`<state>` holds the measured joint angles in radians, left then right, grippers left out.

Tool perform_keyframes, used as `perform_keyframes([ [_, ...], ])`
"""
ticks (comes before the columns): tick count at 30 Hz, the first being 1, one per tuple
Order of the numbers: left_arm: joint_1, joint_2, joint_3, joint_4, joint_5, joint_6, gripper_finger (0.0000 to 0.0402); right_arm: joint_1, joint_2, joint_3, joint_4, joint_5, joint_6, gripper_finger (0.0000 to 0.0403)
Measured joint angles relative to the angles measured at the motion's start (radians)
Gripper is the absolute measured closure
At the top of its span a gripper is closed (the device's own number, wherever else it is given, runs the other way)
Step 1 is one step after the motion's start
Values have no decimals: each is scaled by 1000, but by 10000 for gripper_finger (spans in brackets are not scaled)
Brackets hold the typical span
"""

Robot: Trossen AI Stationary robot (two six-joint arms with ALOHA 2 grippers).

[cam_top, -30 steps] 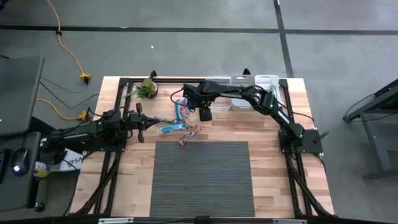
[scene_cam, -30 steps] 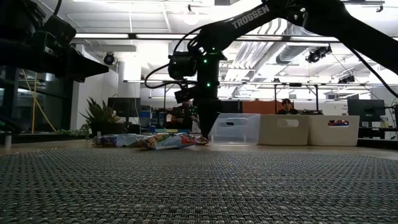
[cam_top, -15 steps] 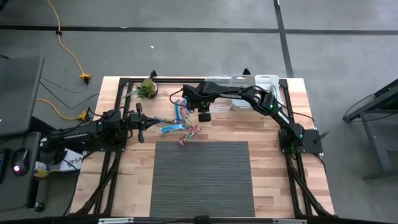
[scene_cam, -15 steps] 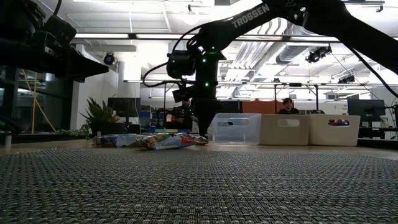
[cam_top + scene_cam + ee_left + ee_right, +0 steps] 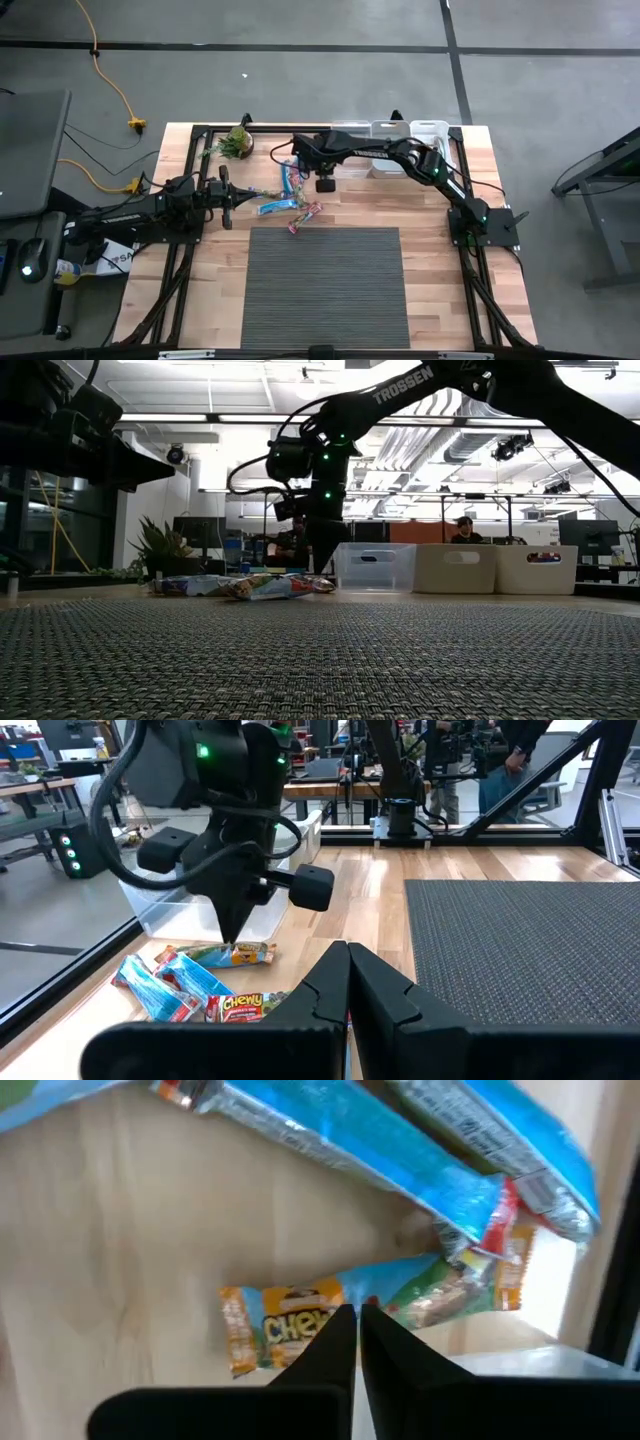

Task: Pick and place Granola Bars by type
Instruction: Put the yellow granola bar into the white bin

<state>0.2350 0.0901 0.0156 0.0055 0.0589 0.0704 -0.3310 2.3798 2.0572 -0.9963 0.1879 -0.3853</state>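
The table [image 5: 430, 215] is seen whole from above, with a dark mat [image 5: 325, 285] on its near half and three bins [image 5: 390, 133] in a row at the far edge. No bar can be made out inside the bins in the high view; in the low view a small dark patch shows in the rightmost bin, but what it is cannot be told. The sorting is therefore judged to be at or near its start, with most of it left.

The right arm is stretched across the far side of the table, and the right gripper [image 5: 325, 184] is placed just beside the pile of bars [image 5: 290, 195], which lies on bare wood between the plant [image 5: 236, 142] and the mat. The left arm is held at the left edge, its left gripper [image 5: 348, 978] pointed toward the pile with the jaws together and nothing between them.

In the right wrist view the right jaws are seen closed, tips meeting just over a yellow-green bar [image 5: 290, 1320], with blue bars [image 5: 400, 1150] beyond it. Whether that bar's wrapper is actually pinched cannot be told: no bar is seen lifted clear of the wood, and the fingertips may have met on nothing.

The bars are otherwise still heaped together, blue, blue-red-white and yellow-green mixed, none yet separated by type.
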Motion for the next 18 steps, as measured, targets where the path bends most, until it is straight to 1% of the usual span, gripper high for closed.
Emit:
perform_keyframes([
  [5,0,0,0,0,0,0,400,0,-1,15,1,-18,58,401],
  [8,0,0,0,0,0,0,400,4,-1,17,3,-56,102,400],
  [11,0,0,0,0,0,0,400,14,-1,17,20,-67,117,402],
  [14,0,0,0,0,0,0,400,25,-1,17,61,-59,117,402],
  [18,0,0,0,0,0,0,400,27,-1,17,82,-16,115,402],
])
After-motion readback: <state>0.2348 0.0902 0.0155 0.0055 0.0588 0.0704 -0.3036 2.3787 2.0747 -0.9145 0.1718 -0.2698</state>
